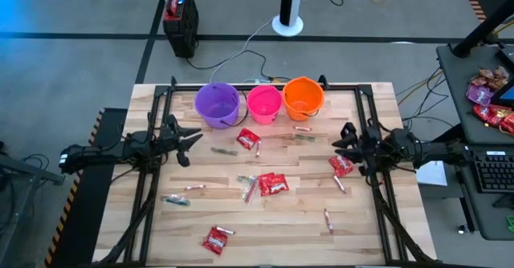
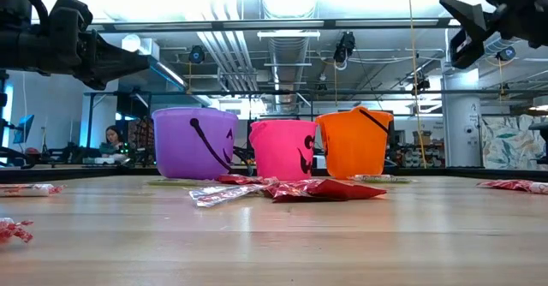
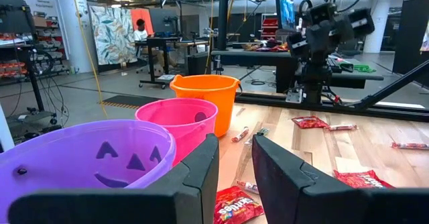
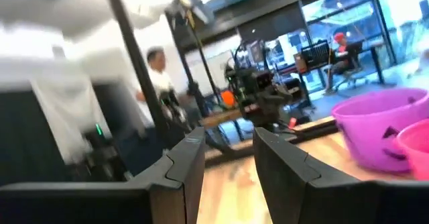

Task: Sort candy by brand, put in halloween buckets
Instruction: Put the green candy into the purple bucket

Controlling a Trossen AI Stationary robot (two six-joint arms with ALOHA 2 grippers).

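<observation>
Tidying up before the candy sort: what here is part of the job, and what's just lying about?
Job:
purple bucket
pink bucket
orange bucket
red packets
pink-white sticks
greenish sticks

Lying about:
black box on the floor
wrapper pile on the side desk
keyboard

Three buckets stand in a row at the back of the table, touching or nearly touching: one on the left, one in the middle, one on the right. The candy lies scattered on the table in front of them. One packet lies just in front of the middle bucket. More packets lie near the table's middle. One packet lies close to the front edge. The left gripper hangs over the left side, the right gripper over the right side, well apart
</observation>
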